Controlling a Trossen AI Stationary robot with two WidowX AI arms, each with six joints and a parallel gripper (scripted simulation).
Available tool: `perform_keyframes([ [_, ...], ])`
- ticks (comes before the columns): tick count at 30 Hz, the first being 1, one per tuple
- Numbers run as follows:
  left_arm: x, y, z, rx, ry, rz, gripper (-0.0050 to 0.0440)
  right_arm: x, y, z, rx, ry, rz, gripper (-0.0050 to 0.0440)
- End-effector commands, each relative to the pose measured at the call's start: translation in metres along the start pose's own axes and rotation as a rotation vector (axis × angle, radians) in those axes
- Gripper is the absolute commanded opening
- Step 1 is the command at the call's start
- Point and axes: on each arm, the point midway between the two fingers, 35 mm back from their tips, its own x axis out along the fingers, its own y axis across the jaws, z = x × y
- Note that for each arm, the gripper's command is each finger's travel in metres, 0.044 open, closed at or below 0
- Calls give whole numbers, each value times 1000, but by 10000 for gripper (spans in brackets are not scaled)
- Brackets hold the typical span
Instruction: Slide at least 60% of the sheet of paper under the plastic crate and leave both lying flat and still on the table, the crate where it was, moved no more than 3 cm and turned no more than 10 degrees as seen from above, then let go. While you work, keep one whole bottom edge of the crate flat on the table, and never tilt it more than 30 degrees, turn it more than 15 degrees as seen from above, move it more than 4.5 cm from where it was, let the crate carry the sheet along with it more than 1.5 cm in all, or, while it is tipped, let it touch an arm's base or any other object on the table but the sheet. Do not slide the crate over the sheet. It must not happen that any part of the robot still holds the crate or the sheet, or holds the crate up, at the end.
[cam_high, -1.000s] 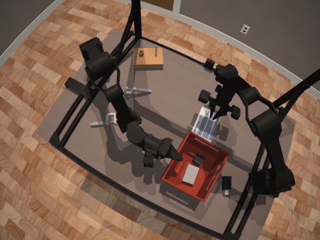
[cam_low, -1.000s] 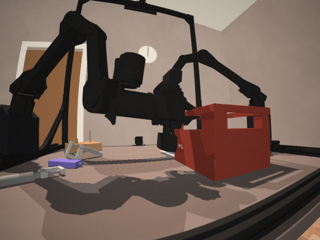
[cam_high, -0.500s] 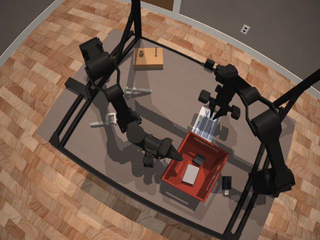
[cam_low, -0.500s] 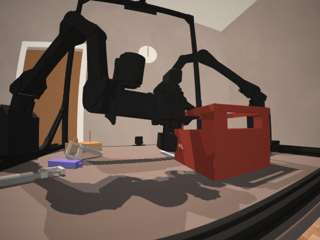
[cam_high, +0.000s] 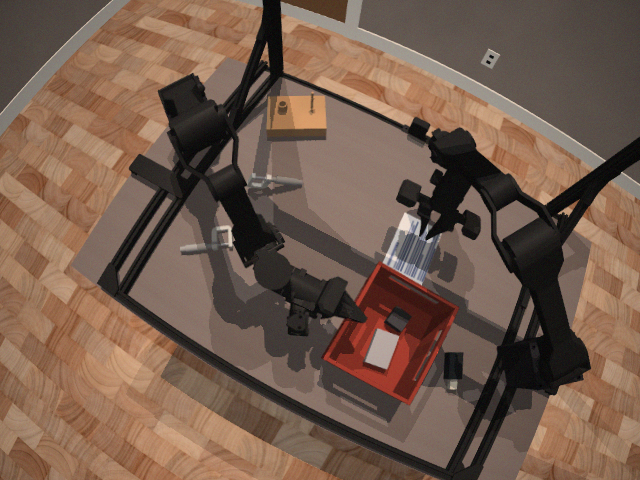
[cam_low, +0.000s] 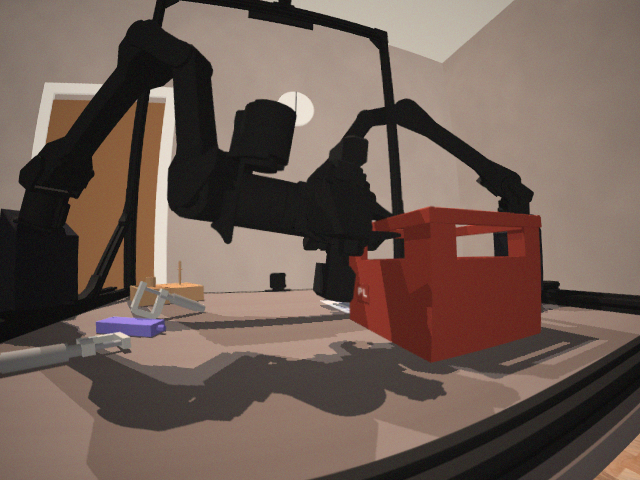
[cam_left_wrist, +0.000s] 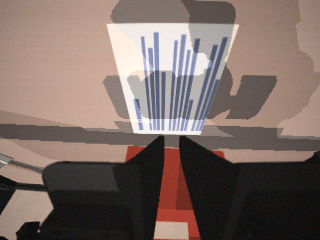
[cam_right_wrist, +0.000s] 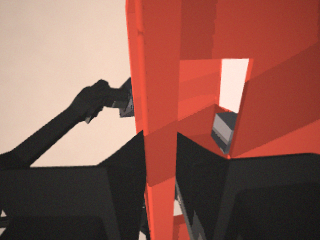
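Worktop below, one sheet lies under my slightly parted left fingers; my right fingers pinch one crate's wall.

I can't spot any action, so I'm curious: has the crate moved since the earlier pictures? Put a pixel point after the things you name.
No; in the top view the crate (cam_high: 408, 351) (cam_low: 480, 299) (cam_left_wrist: 172, 190) (cam_right_wrist: 162, 100) keeps its place against the black frame (cam_high: 272, 41) (cam_low: 516, 436).
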Motion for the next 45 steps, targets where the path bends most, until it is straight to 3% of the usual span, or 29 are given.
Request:
perform_keyframes([
  [1, 0, 0, 0, 9, 3, 1, 60, 8, 10, 0, -3, -5, -24, 0],
  [45, 0, 0, 0, 9, 3, 1, 60, 9, 26, 0, -2, -5, -44, 0],
])
